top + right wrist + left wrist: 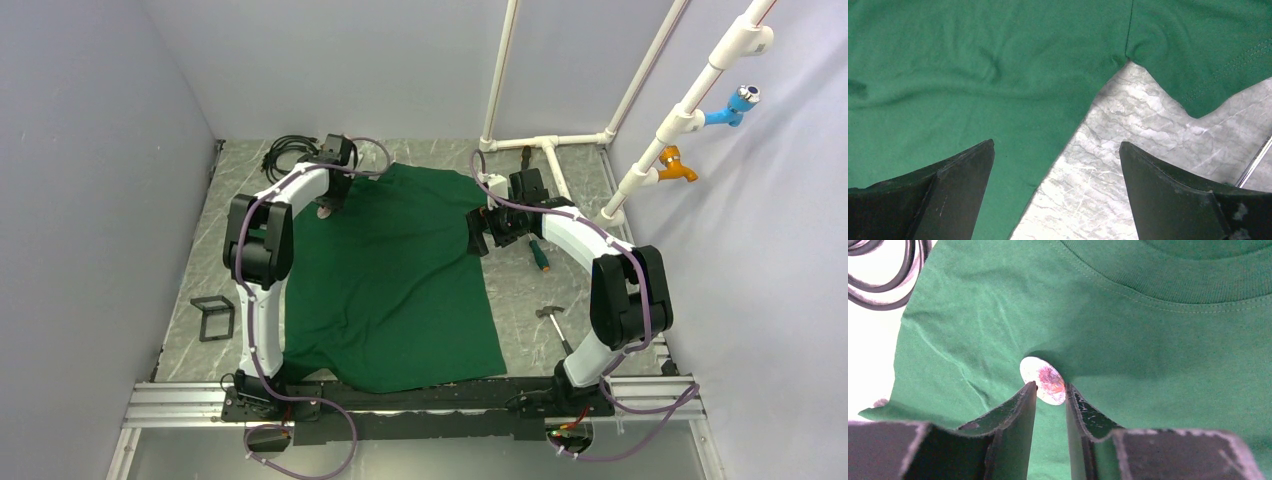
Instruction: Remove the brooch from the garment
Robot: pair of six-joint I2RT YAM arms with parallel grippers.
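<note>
The garment [400, 290], a dark green T-shirt, lies spread flat on the marbled table; its ribbed neckline [1168, 280] runs across the top of the left wrist view. The brooch [1042, 379], a small round badge with a pinkish face, sits below the collar and is tilted up off the cloth. My left gripper [1051, 386] has its two fingertips pressed against the brooch's lower edges, one on each side. From above, the brooch [325, 211] shows as a pale spot under the left gripper [331, 203]. My right gripper [1055, 145] stands wide open over the shirt's right edge beside a sleeve [1208, 55], holding nothing.
A coil of black cable [290, 150] lies at the back left, close to the shirt's shoulder [878, 270]. A green-handled screwdriver [540, 255] and a hammer [553, 320] lie right of the shirt. A black square frame [213, 318] sits at the left. White pipes [550, 150] stand at the back right.
</note>
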